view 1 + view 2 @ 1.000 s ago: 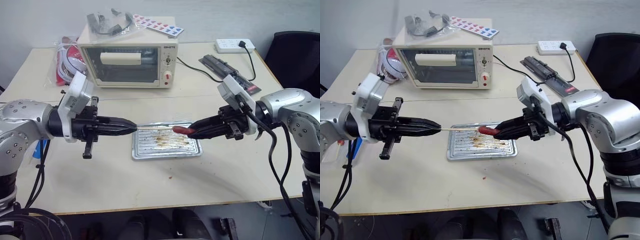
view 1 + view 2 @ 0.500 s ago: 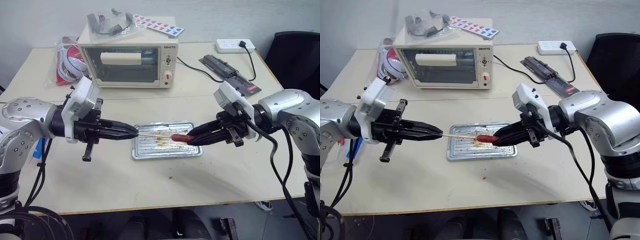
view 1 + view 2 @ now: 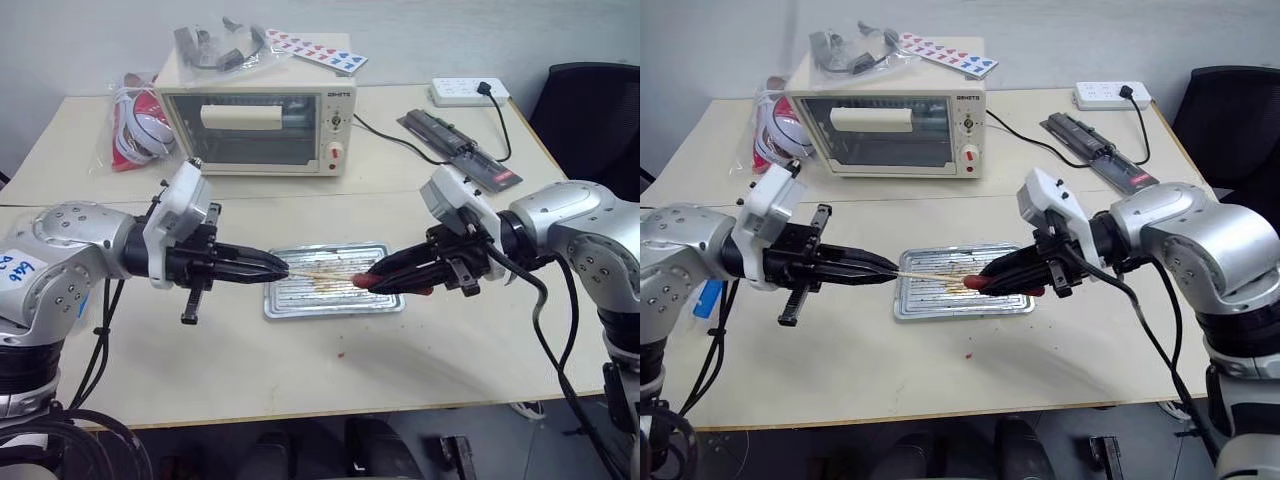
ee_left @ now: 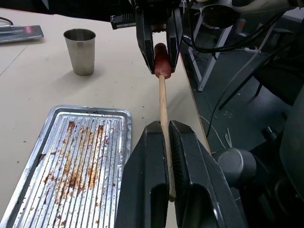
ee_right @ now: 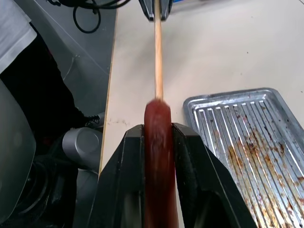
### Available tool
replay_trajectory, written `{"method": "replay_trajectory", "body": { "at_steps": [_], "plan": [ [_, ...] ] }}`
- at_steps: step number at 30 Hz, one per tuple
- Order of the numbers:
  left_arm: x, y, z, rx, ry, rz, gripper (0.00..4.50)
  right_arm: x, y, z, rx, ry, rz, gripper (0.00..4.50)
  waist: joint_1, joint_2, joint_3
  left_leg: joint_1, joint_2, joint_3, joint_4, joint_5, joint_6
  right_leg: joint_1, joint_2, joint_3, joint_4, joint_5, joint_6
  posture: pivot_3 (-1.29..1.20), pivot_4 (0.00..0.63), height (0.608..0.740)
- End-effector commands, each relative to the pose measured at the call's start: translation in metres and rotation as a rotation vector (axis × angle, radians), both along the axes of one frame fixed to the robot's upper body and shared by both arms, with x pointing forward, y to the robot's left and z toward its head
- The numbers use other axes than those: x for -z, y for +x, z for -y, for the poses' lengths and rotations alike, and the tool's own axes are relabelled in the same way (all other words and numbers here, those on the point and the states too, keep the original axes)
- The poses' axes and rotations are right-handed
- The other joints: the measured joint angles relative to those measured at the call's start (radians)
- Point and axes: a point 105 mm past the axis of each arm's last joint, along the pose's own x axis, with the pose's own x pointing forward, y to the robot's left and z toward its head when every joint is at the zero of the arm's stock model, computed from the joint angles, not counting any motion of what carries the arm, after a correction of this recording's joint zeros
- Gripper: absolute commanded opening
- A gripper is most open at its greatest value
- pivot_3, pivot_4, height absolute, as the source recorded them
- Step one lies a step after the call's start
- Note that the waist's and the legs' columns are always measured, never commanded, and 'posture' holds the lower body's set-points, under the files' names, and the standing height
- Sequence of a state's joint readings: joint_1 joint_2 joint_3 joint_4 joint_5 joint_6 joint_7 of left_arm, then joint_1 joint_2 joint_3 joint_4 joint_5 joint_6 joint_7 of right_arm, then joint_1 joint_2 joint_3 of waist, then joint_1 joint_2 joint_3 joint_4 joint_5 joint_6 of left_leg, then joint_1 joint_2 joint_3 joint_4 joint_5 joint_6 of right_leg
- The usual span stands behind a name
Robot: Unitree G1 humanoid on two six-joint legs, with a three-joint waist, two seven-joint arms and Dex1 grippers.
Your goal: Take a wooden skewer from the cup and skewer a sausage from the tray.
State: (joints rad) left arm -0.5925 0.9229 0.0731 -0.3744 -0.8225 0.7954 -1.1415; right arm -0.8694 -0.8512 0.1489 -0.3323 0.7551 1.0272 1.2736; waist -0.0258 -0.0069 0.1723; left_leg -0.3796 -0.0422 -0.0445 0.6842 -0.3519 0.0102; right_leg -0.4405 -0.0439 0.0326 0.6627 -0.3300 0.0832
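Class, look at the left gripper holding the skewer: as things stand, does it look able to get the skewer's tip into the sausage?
Probably yes. The left gripper is shut on the skewer, aimed at the end of the sausage, which the right gripper holds above the tray. The tip already meets the sausage; nothing lies between.
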Motion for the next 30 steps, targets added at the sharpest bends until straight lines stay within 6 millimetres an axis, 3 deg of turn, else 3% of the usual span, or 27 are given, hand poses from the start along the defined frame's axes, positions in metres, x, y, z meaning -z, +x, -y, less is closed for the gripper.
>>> {"method": "replay_trajectory", "body": {
  "at_steps": [1, 12, 19, 22, 29, 30],
  "plan": [
    [-0.004, -0.001, 0.0, -0.005, 0.01, 0.045, 0.0, -0.011, -0.007, -0.005, -0.042, 0.01, 0.052, 0.82, 0.0, 0.0, 0.0, 0.0, 0.0, 0.0, 0.0, 0.0, 0.0, 0.0, 0.0, 0.0, 0.0, 0.0, 0.0, 0.0, 0.15, 0.74],
    [0.001, 0.001, -0.008, -0.046, 0.033, 0.05, 0.0, -0.012, -0.001, -0.002, 0.009, 0.019, 0.094, 0.82, 0.0, 0.0, 0.0, 0.0, 0.0, 0.0, 0.0, 0.0, 0.0, 0.0, 0.0, 0.0, 0.0, 0.0, 0.0, 0.0, 0.15, 0.74],
    [0.01, 0.012, -0.039, -0.298, -0.011, 0.07, 0.0, -0.041, 0.022, 0.007, 0.175, 0.159, 0.159, 0.82, -0.001, 0.0, 0.0, 0.0, 0.0, 0.0, 0.0, 0.0, 0.0, -0.002, 0.0, 0.0, 0.0, 0.0, 0.0, 0.0, 0.15, 0.74],
    [0.012, 0.011, -0.047, -0.421, -0.07, 0.087, 0.0, -0.046, 0.026, 0.009, 0.214, 0.191, 0.139, 1.33, 0.0, 0.0, 0.0, -0.001, 0.0, 0.0, 0.0, 0.0, 0.0, -0.002, 0.0, 0.0, 0.0, 0.0, 0.0, 0.0, 0.15, 0.74],
    [0.014, -0.002, -0.074, -0.7, -0.161, 0.148, 0.0, -0.053, 0.03, 0.002, 0.209, 0.23, 0.178, 3.19, 0.0, 0.0, 0.0, -0.005, 0.0, 0.0, 0.002, 0.0, 0.0, -0.005, 0.0, 0.0, 0.001, 0.0, 0.0, 0.0, 0.15, 0.74],
    [0.013, -0.005, -0.082, -0.764, -0.178, 0.165, 0.0, -0.052, 0.029, -0.001, 0.191, 0.232, 0.179, 3.19, 0.0, 0.0, 0.0, -0.005, 0.0, 0.0, 0.002, 0.0, 0.0, -0.005, 0.0, 0.0, 0.001, 0.0, 0.0, 0.0, 0.15, 0.74]
  ]
}}
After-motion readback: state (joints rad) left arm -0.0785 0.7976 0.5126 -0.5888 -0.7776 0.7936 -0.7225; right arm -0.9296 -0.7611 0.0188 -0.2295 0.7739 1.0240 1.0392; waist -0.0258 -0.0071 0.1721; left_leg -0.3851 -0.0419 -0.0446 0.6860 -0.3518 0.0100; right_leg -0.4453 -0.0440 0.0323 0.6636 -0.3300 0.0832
